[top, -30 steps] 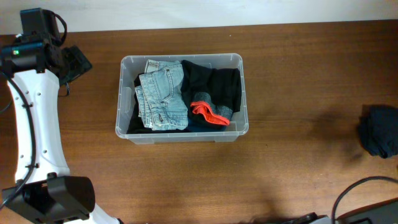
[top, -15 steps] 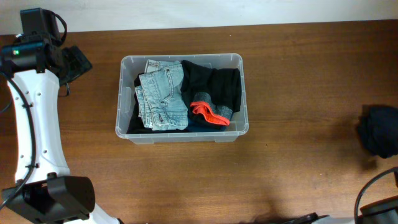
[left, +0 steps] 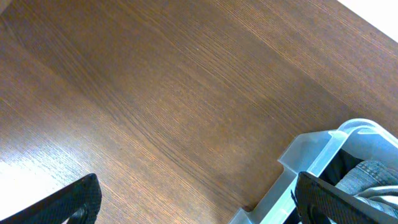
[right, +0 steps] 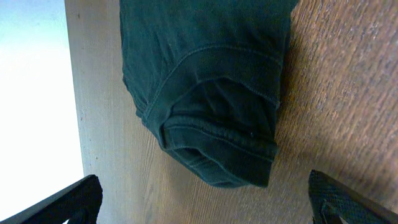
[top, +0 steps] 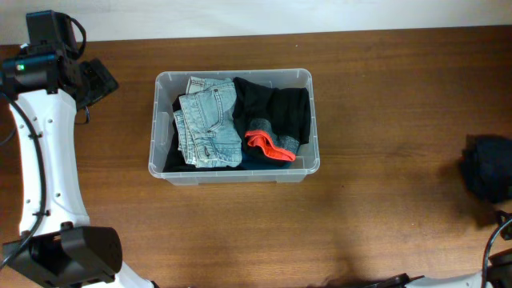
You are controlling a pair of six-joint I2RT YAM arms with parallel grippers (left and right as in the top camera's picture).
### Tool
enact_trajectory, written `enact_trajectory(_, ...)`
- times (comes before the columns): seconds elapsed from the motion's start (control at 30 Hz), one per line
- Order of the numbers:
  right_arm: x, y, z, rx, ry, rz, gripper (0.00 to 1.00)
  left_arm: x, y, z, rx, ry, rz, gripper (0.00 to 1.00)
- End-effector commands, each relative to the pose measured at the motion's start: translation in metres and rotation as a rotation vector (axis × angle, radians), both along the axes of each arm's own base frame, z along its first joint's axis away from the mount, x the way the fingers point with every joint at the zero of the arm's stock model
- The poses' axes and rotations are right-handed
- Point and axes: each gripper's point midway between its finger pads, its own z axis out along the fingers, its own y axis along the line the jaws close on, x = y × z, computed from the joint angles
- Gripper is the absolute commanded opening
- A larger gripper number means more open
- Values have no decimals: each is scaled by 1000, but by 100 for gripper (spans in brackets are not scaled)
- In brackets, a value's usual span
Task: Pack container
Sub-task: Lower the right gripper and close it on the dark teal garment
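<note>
"Two things, please: where is the container, and what is not yet packed?"

"Your container (top: 240, 174) sits mid-table, its long axis running left to right. Folded pale jeans (top: 210, 128) fill its left half and a black garment (top: 280, 108) its right, with an orange-edged piece (top: 269, 146) lying on top toward your side. One dark green garment (top: 488, 168) lies loose at the right edge of the wooden table (top: 384, 96), well apart from the container."

"Which arm should take it?"

"Your right one. Seen from the right wrist, the right gripper (right: 204, 186) has its jaws wide apart and empty. The garment lies straight ahead of them, centred between the fingers. Its folded, rounded end points at the jaws and its length runs away from them, alongside the table's edge. So the fingers straddle its short width. I cannot tell how high the gripper hangs above the cloth, because the overhead view barely shows that arm."

"And the left?"

"Your left gripper (left: 199, 193) is also spread open and holds nothing. It hangs over bare wood just off the container's far left corner, which shows at the lower right of its own view. The whole container stands between it and the loose garment, so it is much the farther arm. The garment would have to travel leftward to reach the bin."
</note>
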Motion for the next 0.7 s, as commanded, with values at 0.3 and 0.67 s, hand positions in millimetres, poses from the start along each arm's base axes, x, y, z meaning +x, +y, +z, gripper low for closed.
enact_trajectory(0.3, -2, -5, -10, -17, 13, 0, 99, -3, 1, 10, 3, -27, 11, 99)
enact_trajectory(0.67, 7, -7, -29, 16, -49, 20, 99, -3, 1, 10, 3, -27, 11, 99)
